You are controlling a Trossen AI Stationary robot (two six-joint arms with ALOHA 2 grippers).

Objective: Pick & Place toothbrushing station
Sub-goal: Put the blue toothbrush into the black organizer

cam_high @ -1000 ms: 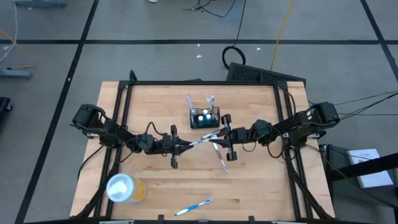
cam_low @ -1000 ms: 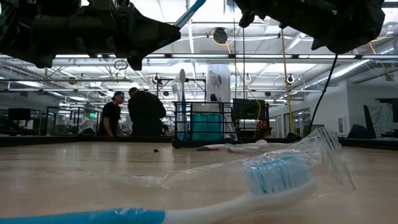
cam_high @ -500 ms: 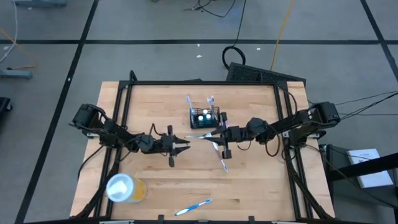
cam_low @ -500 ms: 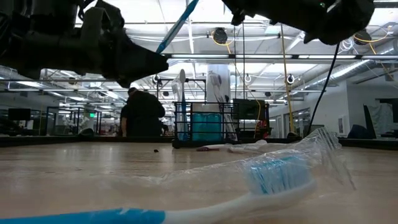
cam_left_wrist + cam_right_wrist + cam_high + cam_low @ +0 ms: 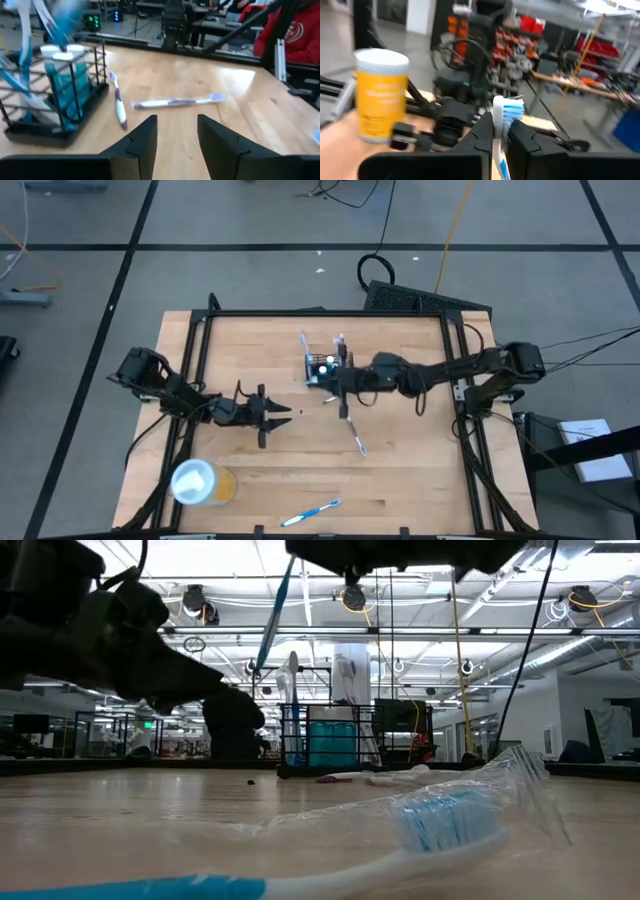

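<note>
The toothbrushing station (image 5: 326,367), a black wire-mesh holder, stands at the table's far middle with brushes upright in it; the left wrist view shows the station (image 5: 50,95) too. My right gripper (image 5: 336,385) hangs just on the station's near side, shut on a blue-and-white toothbrush (image 5: 506,111). My left gripper (image 5: 277,416) stands open left of centre, with nothing between its fingers (image 5: 142,147). The held brush's blue handle (image 5: 275,610) slants down in the low view. My right gripper pinches the toothbrush between its two fingers on the handle just behind the head (image 5: 496,131). It comes about level from the table's right, with the fingers across the brush. The bristle head stands above the fingers, and the handle slants down below them, clear of the table.
Two purple toothbrushes (image 5: 118,102) (image 5: 177,102) lie on the table near the station. A wrapped blue toothbrush (image 5: 310,512) lies at the near edge. A yellow cup with a white lid (image 5: 200,482) stands at the near left. A person shows in the room beyond.
My left gripper has opened, let go of the toothbrush and drawn back toward the table's left edge, sinking. My right gripper has carried the brush toward the station. The brush has tipped from nearly level to steeply slanted.
</note>
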